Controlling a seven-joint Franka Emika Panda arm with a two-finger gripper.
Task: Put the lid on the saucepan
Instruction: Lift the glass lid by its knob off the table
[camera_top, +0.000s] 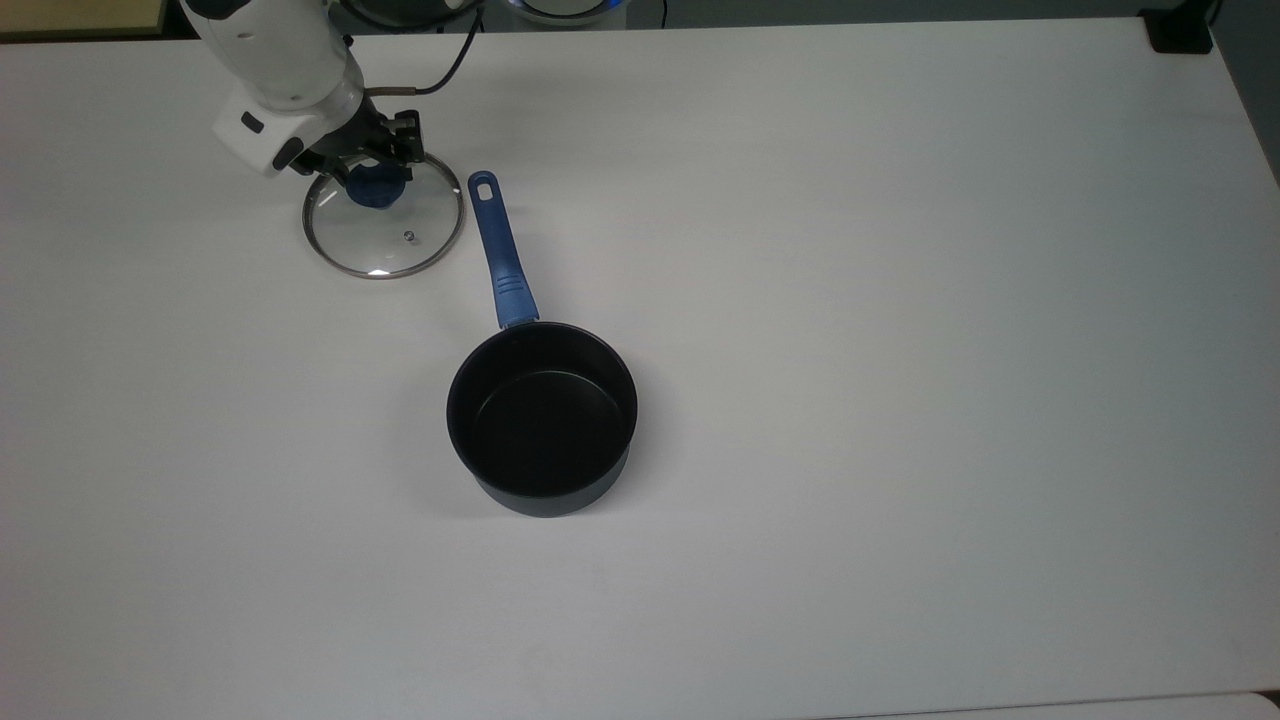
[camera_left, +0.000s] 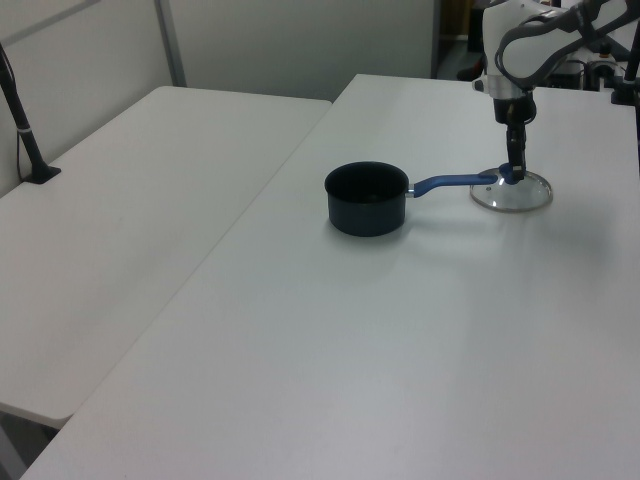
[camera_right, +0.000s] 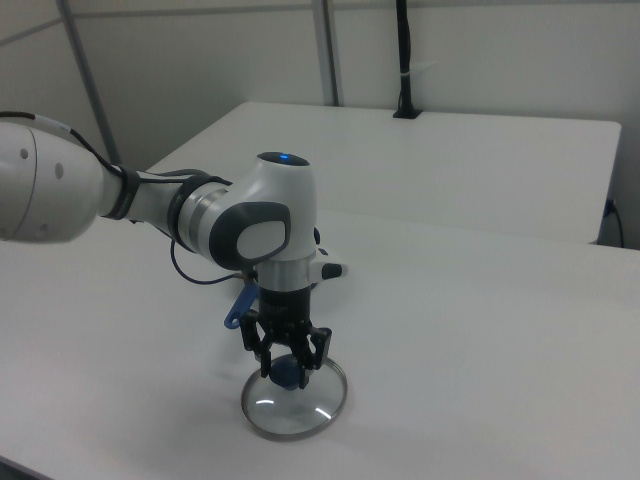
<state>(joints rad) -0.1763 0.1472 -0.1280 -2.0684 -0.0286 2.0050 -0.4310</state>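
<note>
The lid (camera_top: 390, 235), clear glass with a metal rim and a blue knob, lies flat on the white table (camera_top: 850, 300) at the top view's upper left. My gripper (camera_top: 374, 172) comes straight down on the knob, with one finger against each side of it. In the right view the gripper (camera_right: 287, 368) straddles the knob above the lid (camera_right: 300, 408). The saucepan (camera_top: 541, 415) stands upright and empty below and right of the lid, and its blue handle (camera_top: 500, 250) points up past the lid's right edge. The left view shows the saucepan (camera_left: 367, 197), the lid (camera_left: 518, 197) and the gripper (camera_left: 514, 175).
A black block (camera_top: 1180, 30) sits at the table's far right corner in the top view. A second white table (camera_left: 120, 200) adjoins on the left view's left, with a black post (camera_left: 25, 130) clamped to it. The arm's cable (camera_top: 450, 55) hangs behind the lid.
</note>
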